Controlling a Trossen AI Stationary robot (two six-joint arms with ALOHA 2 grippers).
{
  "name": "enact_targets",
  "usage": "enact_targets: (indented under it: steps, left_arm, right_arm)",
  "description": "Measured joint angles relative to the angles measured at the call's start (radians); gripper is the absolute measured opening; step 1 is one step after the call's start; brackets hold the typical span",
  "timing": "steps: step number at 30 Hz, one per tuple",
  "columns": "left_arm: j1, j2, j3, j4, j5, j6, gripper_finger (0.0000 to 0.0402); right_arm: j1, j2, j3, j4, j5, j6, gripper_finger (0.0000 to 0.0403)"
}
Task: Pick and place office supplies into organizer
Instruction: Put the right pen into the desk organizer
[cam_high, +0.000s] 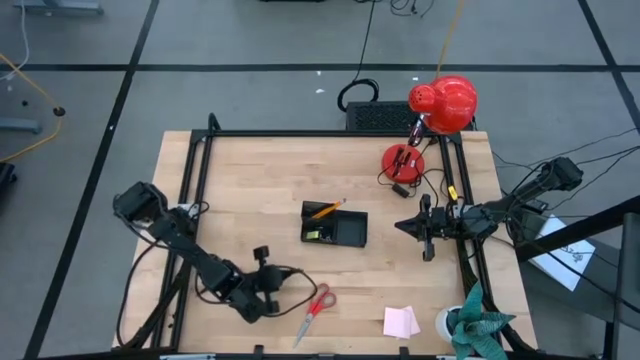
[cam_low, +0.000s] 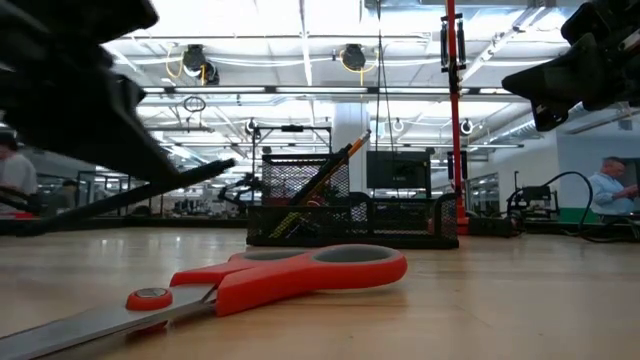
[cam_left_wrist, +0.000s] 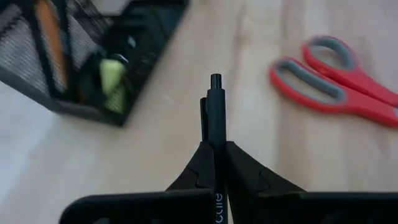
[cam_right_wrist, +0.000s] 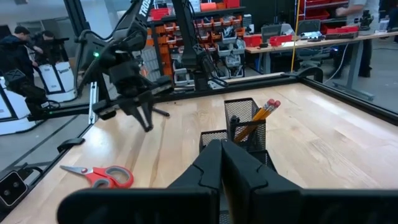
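Left gripper (cam_left_wrist: 216, 155) near the table's front edge, clamped on a black pen (cam_left_wrist: 215, 115), clicker end projecting forward past the fingers. Scissors (cam_high: 314, 310) flat on the table just beside it, pink pad (cam_high: 401, 321) farther right. Organizer (cam_high: 335, 227) mid-table, orange pencils (cam_high: 327, 210) leaning in one compartment. Right gripper (cam_high: 412, 227) beside the organizer's right end, fingers closed, holding nothing.

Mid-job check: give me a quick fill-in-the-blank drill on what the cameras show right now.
1. The left pincer is shut on a black ____.
2. The red-handled scissors lie on the ____, outside the organizer.
3. The orange pencils stand inside the ____.
4. The right pincer is shut and holds ____.

Missing words: pen; table; organizer; nothing
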Motion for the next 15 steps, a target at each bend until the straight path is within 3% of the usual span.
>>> enact_targets:
  steps: [4,9,15]
  left_arm:
    - [0.046,0.0,0.0,0.106,-0.082,0.164,0.0016]
    - [0.174,-0.009,0.001,0.397,-0.104,0.555,0.0011]
    - [0.406,-0.015,0.003,0.799,0.244,0.944,0.0011]
  right_arm:
    - [0.0,0.002,0.0,0.0,0.0,0.0,0.0004]
    - [0.0,0.002,0.0,0.002,0.0,0.0,0.0004]
    - [0.0,0.002,0.0,0.001,0.0,0.0,0.0004]
